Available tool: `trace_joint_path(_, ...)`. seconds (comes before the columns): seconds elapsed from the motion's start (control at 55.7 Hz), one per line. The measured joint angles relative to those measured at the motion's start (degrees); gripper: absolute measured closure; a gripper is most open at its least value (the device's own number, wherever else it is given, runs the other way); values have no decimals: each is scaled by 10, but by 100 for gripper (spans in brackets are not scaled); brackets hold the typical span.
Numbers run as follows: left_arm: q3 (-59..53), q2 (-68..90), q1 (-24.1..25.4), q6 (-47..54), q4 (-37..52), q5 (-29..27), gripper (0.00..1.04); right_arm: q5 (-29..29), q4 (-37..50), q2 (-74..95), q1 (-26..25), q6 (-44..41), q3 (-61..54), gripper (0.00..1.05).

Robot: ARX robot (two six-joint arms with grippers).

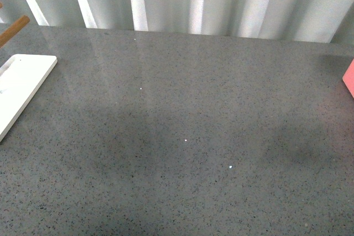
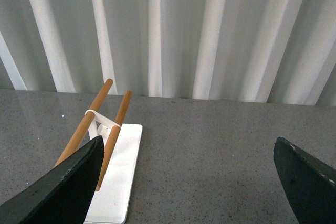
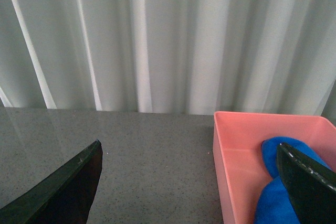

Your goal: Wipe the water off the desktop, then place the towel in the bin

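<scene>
Blue microfibre towel (image 3: 281,184) bunched inside pink bin (image 3: 236,145) at right edge of grey speckled desktop (image 1: 182,136). Left gripper (image 2: 189,182) and right gripper (image 3: 191,184) both spread wide, holding nothing. White rack base (image 2: 118,182) with wooden rods (image 2: 86,124) at left.

The blue towel (image 3: 275,198) lies bunched inside the pink bin (image 3: 236,150) on the grey desktop (image 1: 182,136).
</scene>
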Motion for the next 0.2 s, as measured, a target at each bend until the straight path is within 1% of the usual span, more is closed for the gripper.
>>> trace_joint_path(0.198,0,0,0,0,0,0,7,0,0,0,0,0,0,7)
